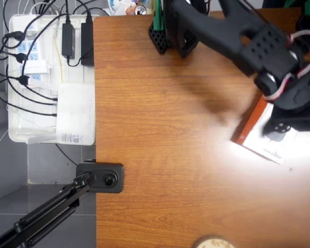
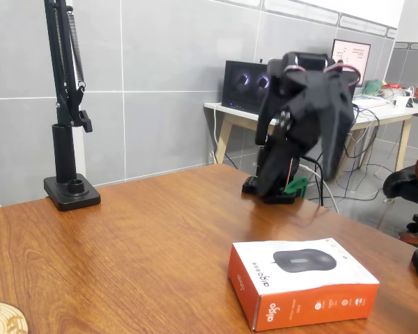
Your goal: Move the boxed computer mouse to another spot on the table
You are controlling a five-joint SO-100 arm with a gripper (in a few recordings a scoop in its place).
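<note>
1. Step in hand — the approach. Your gripper hangs in the air above the boxed computer mouse, nothing in it that I can see; box not yet gripped.
2. Box location: flat on the table, picture side up, near the right edge in the overhead view and at the front right in the fixed view. An orange side faces the fixed camera.
3. Fingers: the gripper is motion-blurred in the fixed view and a dark mass over the box in the overhead view — I cannot tell how wide the jaws stand.
4. Next move, as I judge it: come straight down over the box, jaws spread wider than its narrow span, and close on the two long sides. It is flat and broad, so grip low and square or it will likely twist out.
5. After that — lift just clear and carry it toward the open wood left of the box in the overhead view, well away from the black camera clamped at the table edge and the white tray of cables.
</note>
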